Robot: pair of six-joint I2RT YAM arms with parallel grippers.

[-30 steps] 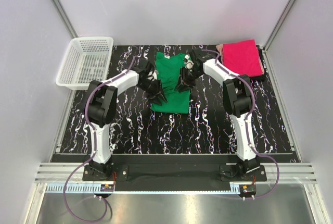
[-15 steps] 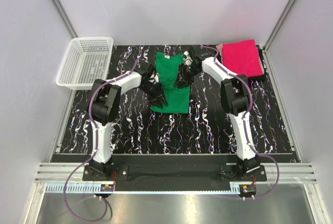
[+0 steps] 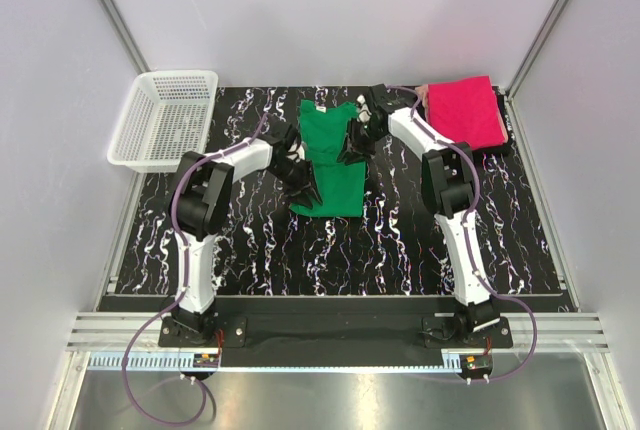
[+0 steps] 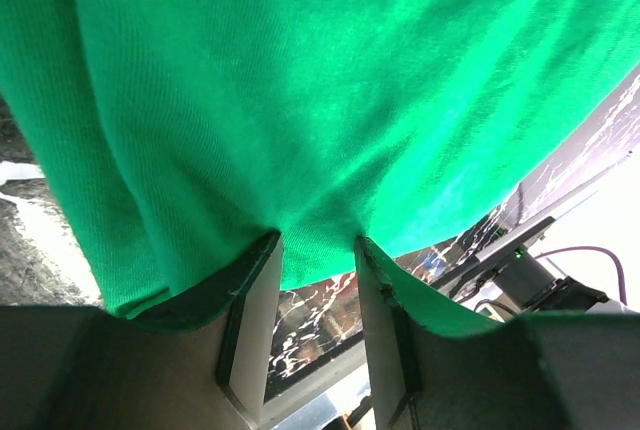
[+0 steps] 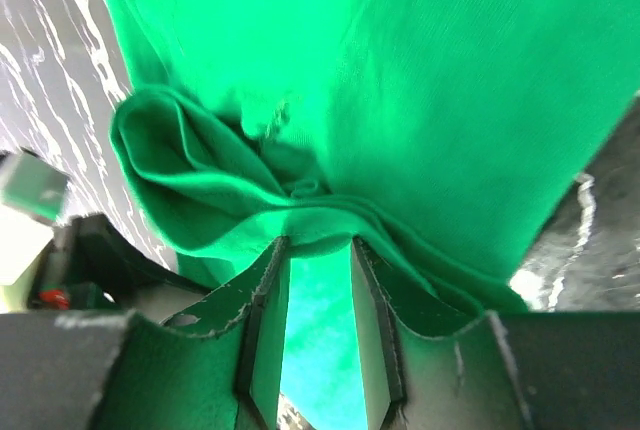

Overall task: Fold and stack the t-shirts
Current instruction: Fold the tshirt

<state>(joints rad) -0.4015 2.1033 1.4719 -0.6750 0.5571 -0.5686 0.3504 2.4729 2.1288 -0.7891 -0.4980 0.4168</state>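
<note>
The green t-shirt (image 3: 330, 150) lies mid-table with its collar at the far end, and both arms reach in from its sides. My left gripper (image 3: 303, 180) is part open at its left edge; in the left wrist view the green cloth (image 4: 300, 70) drapes over my fingertips (image 4: 262, 250) and lies at the left gripper (image 4: 318, 242). My right gripper (image 3: 353, 147) is part open at the right edge, and bunched green folds (image 5: 220, 180) sit at the right gripper (image 5: 318, 242). The pink t-shirt (image 3: 462, 110) lies folded at the far right corner.
A white mesh basket (image 3: 178, 74) stands at the far left corner. The black marbled table (image 3: 330, 250) has an aluminium rail along its near edge, and grey walls close in at the back and sides.
My right gripper has drawn the shirt's right edge a little toward the far side. The left gripper has shifted slightly, and the green shirt looks about as wide as before.
</note>
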